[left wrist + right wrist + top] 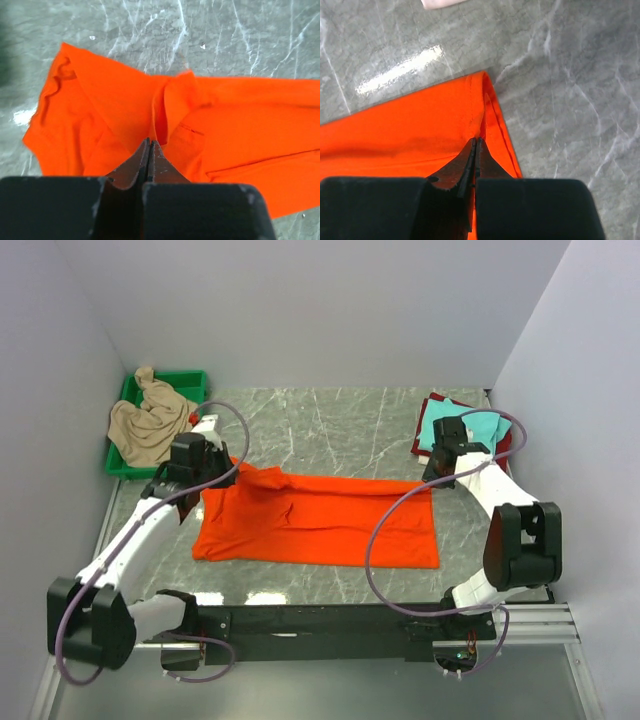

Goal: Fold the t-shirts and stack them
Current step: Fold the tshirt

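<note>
Orange t-shirt (320, 525) lies flat on the tabletop (320, 430), long axis left to right, near edge parallel to the arm bases.

Both tools are at its far edge, one per corner, so each arm has its own end.
- Left tool (149, 145): fingers pressed together at the far-left end, pinching a raised ridge of cloth.
- Right tool (476, 142): fingers pressed together on the hem at the far-right corner.

Judgement: the fold turns on drawing the far edge toward the near one, across the long axis.

Farther back:
- Far left: beige shirt (150, 420) heaped on the green tray (190, 377).
- Far right: teal shirt (475, 425) on a dark red shirt (432, 405).
</note>
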Robot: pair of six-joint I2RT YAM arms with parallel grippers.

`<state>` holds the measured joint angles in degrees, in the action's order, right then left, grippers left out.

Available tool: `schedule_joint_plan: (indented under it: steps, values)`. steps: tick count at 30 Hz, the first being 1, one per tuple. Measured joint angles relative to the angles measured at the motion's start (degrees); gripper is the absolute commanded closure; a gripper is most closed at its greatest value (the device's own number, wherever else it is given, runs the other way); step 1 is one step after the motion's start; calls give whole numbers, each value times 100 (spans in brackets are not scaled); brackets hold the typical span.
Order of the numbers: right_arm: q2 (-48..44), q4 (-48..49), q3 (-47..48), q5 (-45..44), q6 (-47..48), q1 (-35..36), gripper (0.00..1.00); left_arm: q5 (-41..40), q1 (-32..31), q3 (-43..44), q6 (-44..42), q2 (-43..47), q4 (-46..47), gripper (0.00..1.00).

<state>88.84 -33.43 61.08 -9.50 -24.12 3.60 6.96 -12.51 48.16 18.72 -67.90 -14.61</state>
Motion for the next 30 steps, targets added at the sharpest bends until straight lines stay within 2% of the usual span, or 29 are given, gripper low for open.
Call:
schedule_joint_plan:
  steps: [8, 20, 30]
  values:
    - [-391, -4, -323, -4, -31, 0, 100, -358, 0, -442, 356, 811, -293, 100]
    - [-929, -66, -905, 9, -155, 0, 100, -1008, 0, -586, 953, 1379, -879, 100]
    - [-1034, -155, -1211, 11, -260, 0, 100, -1185, 0, -627, 1471, 1495, -1384, 100]
